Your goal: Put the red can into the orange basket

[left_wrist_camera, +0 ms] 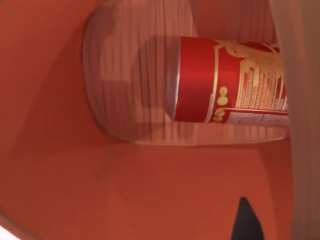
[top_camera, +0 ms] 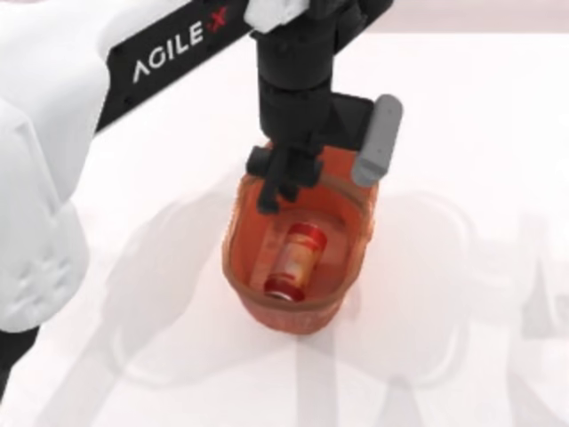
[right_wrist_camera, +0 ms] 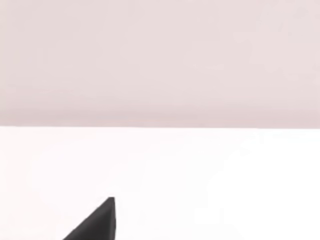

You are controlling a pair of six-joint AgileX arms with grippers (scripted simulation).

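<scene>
The red can (top_camera: 296,261) already lies on its side on the floor of the orange basket (top_camera: 236,258). The left gripper (top_camera: 283,184), empty and spread, hangs above it; only withdrawal seems left.

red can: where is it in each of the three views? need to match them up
Top view: the red can lies on its side on the floor of the orange basket, just below the left gripper.
Left wrist view: the can fills the upper right, lying on the slatted floor.
Right wrist view: not in it; only bare table and a dark fingertip.
Shared landmark: the basket's orange wall, seen in the top and left wrist views.
</scene>
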